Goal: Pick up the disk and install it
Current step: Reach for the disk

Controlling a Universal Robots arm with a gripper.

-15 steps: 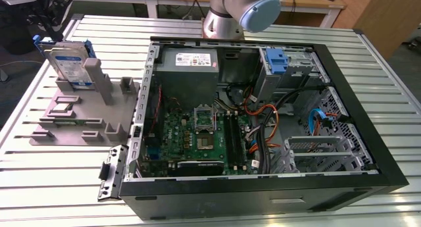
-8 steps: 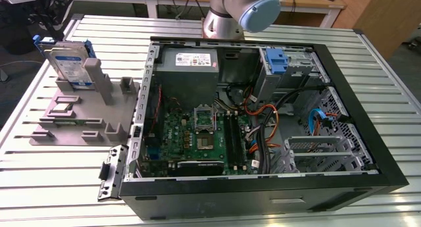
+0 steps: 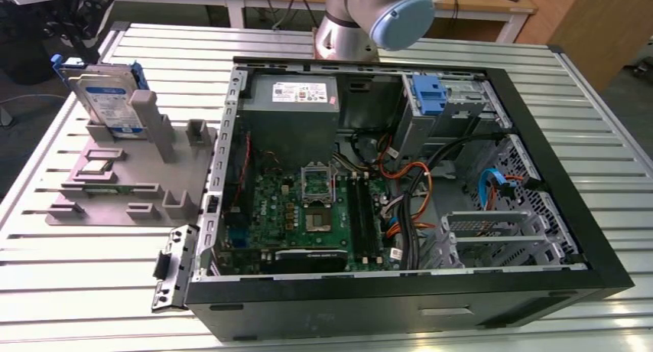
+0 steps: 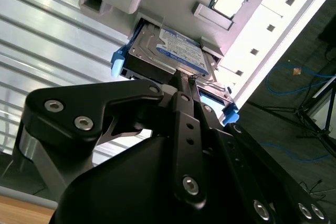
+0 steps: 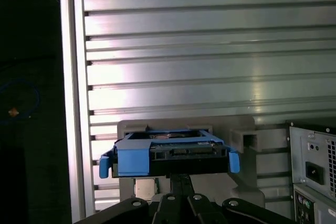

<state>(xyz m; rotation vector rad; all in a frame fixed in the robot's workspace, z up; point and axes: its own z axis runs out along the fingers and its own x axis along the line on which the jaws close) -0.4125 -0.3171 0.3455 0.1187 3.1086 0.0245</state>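
The disk (image 3: 102, 99) stands on its edge in a slot of the grey holder (image 3: 122, 176), on the exterior view's left. Its white label with the blue band faces out, and blue rails run along its sides. A small square chip (image 4: 229, 1) lies in the holder close by.

The gripper (image 4: 188, 80) hangs right at the disk's upper edge. In both wrist views its jaws look pressed together with nothing between them. The tips are very near the edge, but I cannot tell if they touch it.

The holder sits on a metal surface (image 3: 92, 291) made of long slats. Beside it is the big open case (image 3: 571, 237), with a green board (image 3: 306, 206) and many wires inside. A blue bracket (image 3: 429, 96) stands up in the far corner of the case, well apart from the disk.

I think this is the pick-up step, and it is not done yet, as the disk is in its slot. To grab it, I think the jaws would need to spread wider than the disk is thick. They would then need to go down over its edge, squeeze it on both flat sides, and lift straight up so it does not catch on the slot.
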